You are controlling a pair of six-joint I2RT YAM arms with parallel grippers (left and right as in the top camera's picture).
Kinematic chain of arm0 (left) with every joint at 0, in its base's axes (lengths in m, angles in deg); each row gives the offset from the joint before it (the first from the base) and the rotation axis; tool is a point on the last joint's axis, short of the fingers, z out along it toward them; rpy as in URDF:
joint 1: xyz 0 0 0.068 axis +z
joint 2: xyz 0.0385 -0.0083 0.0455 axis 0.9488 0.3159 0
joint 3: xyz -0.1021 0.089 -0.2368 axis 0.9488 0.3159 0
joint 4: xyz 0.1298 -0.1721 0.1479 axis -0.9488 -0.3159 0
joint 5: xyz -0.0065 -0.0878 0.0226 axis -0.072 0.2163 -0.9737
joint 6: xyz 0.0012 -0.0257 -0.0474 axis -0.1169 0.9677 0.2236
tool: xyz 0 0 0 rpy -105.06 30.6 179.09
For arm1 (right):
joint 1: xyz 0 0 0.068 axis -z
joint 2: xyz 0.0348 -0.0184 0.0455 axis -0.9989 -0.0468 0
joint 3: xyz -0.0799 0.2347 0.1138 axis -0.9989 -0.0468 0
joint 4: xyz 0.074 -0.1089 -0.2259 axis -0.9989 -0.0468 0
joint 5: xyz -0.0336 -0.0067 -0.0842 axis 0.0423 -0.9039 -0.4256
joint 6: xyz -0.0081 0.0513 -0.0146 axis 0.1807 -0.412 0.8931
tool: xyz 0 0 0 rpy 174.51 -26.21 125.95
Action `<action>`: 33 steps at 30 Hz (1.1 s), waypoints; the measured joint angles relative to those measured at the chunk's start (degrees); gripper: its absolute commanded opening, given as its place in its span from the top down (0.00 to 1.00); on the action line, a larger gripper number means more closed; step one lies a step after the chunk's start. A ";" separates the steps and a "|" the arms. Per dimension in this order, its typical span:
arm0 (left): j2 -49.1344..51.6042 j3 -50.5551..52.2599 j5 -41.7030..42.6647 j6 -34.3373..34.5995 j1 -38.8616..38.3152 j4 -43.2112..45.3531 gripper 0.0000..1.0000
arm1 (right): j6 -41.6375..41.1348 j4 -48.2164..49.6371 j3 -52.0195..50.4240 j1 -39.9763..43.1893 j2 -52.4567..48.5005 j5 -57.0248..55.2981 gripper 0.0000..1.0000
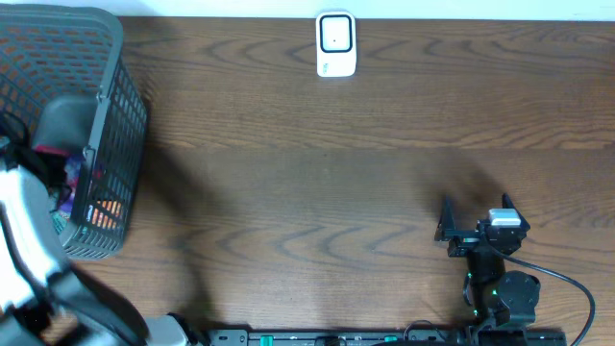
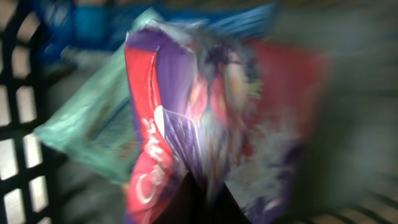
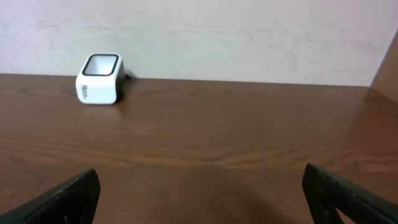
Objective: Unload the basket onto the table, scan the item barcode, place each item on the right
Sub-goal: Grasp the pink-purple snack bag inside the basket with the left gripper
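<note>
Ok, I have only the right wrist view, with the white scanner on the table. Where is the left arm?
Observer: It reaches into the grey mesh basket at the left end of the table.
Operator: Does it hold something?
Observer: The left gripper is shut on a purple and red packet, though that view is blurred.
Operator: Anything else in the basket?
Observer: A pale green packet lies beside it.

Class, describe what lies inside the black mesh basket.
Inside the basket: a purple-and-red packet, a green packet beside it, something blue behind. The left arm and these packets hide whatever lies beneath.
</note>
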 measured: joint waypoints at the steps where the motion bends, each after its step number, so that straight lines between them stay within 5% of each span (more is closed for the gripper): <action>1: -2.58 0.00 1.11 -0.39 0.00 0.74 0.93 | 0.00 -0.02 0.00 0.00 0.00 0.00 0.01; 12: -36.26 -0.35 9.92 -3.21 -1.95 8.52 0.93 | 0.00 0.00 0.00 0.00 0.00 -0.02 0.01; 13: -37.97 -0.35 9.90 -3.74 -2.62 8.31 0.87 | 0.00 0.00 0.00 0.00 0.00 0.00 0.01; 16: -40.02 -0.48 7.65 -5.14 -4.00 6.19 0.46 | 0.00 0.00 0.00 0.00 0.00 0.00 0.01; 18: -38.64 -0.48 5.57 -5.35 -4.24 4.66 0.19 | -0.02 0.00 0.00 0.00 0.00 0.00 0.01; 20: -35.41 -0.48 3.72 -5.07 -4.31 4.22 0.10 | 0.00 0.00 0.00 0.00 0.00 -0.02 0.01; 33: -3.43 -0.35 1.81 -2.21 0.44 1.68 0.06 | -0.02 0.00 0.00 0.00 0.00 0.00 0.01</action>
